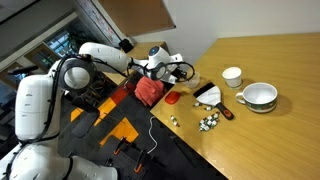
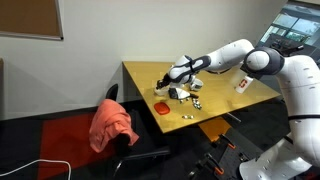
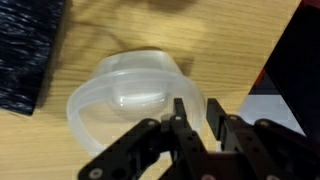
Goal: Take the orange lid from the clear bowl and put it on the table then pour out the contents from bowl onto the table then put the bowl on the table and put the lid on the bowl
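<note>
The clear bowl (image 3: 130,95) fills the middle of the wrist view, with the light brown tabletop (image 3: 230,40) under it. Its open mouth faces the camera and it looks empty inside. The end effector (image 3: 200,104) comes in from the bottom of that view. Its two black fingers (image 3: 182,115) are close together. One is inside the bowl's rim and one is outside, but they do not pinch the thin wall between them. In both exterior views the bowl is small and see-through but can be made out under the arm.

The orange lid (image 1: 172,98) lies flat on the tabletop near the edge, off the bowl and close to the end effector. A few tiny pale bits, the contents (image 1: 173,120), lie on the wood by the same edge, near the lid. A bigger bunch of greenish-white pieces (image 1: 208,122) lies further along. A small white cup (image 1: 232,76) and a wide white mug with a green band near its base stand side by side, well apart from the lid. A red cloth (image 2: 112,125) hangs over a chair beside the tabletop. A dark bumpy thing (image 3: 25,55) lies left of the clear bowl in the wrist view.
</note>
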Motion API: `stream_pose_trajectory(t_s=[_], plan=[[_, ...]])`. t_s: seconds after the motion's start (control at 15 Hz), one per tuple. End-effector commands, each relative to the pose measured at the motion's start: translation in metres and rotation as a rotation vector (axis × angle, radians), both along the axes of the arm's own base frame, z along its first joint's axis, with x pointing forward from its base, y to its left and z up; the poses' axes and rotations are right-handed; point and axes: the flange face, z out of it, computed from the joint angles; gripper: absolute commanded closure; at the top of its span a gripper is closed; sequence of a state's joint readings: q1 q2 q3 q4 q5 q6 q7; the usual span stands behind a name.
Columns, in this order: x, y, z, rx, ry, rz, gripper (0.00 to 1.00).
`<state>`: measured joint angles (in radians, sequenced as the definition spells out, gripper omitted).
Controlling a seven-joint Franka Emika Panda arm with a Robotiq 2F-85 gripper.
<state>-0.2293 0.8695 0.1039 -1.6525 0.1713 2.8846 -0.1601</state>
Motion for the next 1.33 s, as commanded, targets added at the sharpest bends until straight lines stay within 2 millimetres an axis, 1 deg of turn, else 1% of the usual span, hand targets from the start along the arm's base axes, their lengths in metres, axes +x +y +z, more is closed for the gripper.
stream_pose_trajectory(t_s=[0.0, 0.2, 0.33, 0.53, 0.8, 0.87, 1.13, 1.2, 1.27], plan=[[0.002, 0.008, 0.008, 0.004, 0.005, 0.02, 0.38], [-0.006, 0.019, 0.022, 0.023, -0.013, 0.04, 0.14], [-0.014, 0.028, 0.037, 0.026, -0.032, 0.053, 0.0], [-0.031, 0.04, 0.059, 0.028, -0.048, 0.071, 0.0], [-0.068, 0.052, 0.077, 0.057, 0.032, 0.068, 0.0], [-0.077, 0.054, 0.08, 0.061, 0.053, 0.063, 0.0], [-0.113, 0.048, 0.087, 0.066, 0.107, 0.04, 0.0], [-0.087, 0.051, 0.074, 0.055, 0.07, 0.047, 0.0], [-0.095, 0.05, 0.075, 0.056, 0.081, 0.042, 0.0]])
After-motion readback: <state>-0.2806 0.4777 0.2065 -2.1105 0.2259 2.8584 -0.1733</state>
